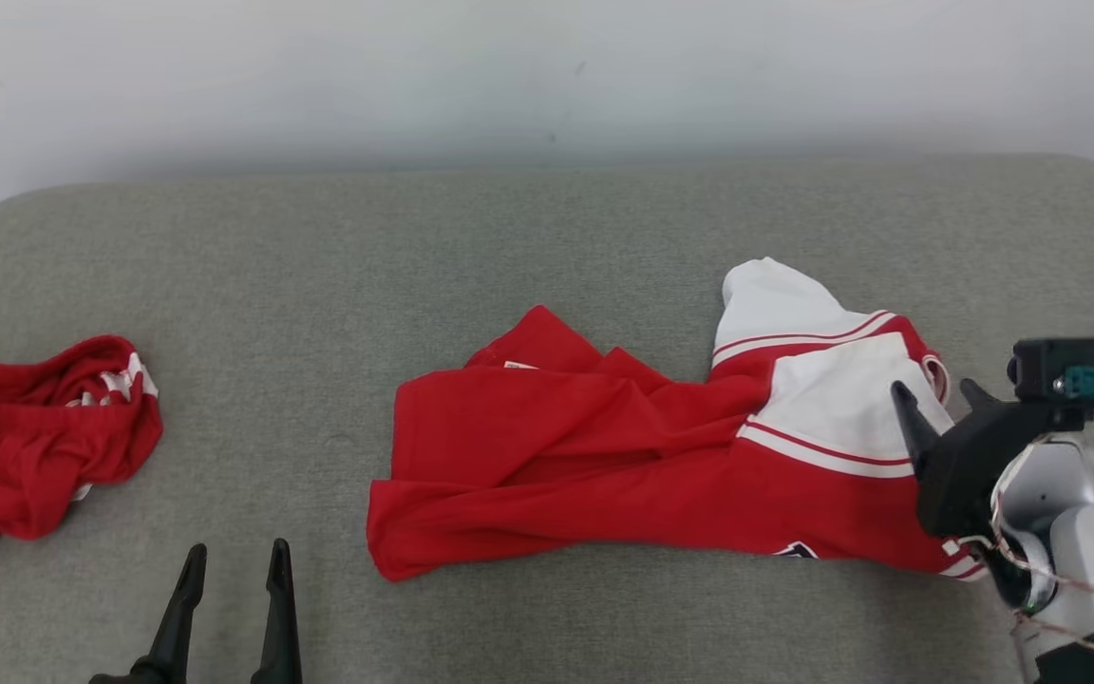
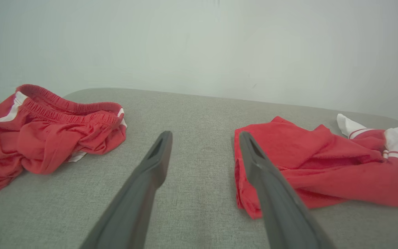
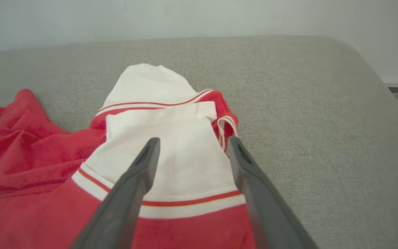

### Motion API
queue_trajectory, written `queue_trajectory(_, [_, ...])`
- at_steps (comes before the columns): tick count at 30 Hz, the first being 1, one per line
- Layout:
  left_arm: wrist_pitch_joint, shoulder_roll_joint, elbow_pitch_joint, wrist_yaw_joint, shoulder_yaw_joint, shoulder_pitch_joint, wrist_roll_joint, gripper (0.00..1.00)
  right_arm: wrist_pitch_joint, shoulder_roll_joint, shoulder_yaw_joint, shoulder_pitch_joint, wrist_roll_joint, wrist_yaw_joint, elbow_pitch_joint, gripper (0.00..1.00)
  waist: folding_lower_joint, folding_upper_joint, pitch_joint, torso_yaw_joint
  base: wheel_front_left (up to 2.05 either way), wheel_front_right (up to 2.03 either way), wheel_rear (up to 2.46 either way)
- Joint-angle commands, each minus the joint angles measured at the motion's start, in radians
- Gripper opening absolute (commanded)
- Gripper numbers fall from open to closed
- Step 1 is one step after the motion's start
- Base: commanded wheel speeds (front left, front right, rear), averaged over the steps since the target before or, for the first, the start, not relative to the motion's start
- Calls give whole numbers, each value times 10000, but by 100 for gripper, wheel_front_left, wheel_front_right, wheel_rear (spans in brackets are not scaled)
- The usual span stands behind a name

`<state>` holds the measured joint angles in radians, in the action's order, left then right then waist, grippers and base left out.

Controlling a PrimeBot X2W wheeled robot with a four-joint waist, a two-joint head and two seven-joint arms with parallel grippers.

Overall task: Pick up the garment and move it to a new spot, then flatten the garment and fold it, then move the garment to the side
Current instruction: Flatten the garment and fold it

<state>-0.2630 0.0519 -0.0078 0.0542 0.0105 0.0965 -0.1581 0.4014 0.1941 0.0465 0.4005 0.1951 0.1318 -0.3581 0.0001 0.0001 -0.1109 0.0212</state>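
Head view of the opening step, the pick-up, with nothing yet grasped. The garment, a red-and-white jersey (image 1: 623, 456), lies crumpled and partly doubled over itself on the grey fabric-covered tabletop (image 1: 509, 237), right of centre, its white sleeve and shoulder panels toward the right end and its red hem toward the middle. The right pincer (image 1: 934, 389) is poised at that white end with its two dark fingers spread wide. In the right wrist view they straddle the white panel just above its red stripe, but the tips are still clear of the cloth. The left pincer (image 1: 237, 549) is likewise wide open and holds nothing, over bare tabletop near the front edge, between the jersey's hem and a heap of red shorts (image 1: 34, 427) well apart at the far left. Judged from this layout, the next move calls for the right pincer to descend, gather a fold of the white panel and close on it. The left pincer would probably need to take the near red hem, so that the jersey lifts spread rather than bunched.
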Motion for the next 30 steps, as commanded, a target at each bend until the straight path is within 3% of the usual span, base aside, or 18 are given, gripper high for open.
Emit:
queue_trajectory(1, [-25,-7,48,44,-4,-131,86,100,419,-37,211,203,-9,-22,-310,100,-1,-1,-139,223,0,0,0])
queue_trajectory(6, [-24,-14,88,-3,-52,-240,-38,100,1257,37,749,693,-517,-22,-935,100,-1,-1,-252,458,0,0,0])
queue_trajectory(13, [-24,-16,96,-54,-39,-223,-79,100,1570,-4,1373,567,-681,-22,-1154,100,-1,-1,-325,497,0,0,0])
queue_trajectory(30, [-24,-15,-1,72,-46,-279,108,100,1675,474,914,79,1172,-23,-1331,100,-1,-1,-475,435,0,0,0])
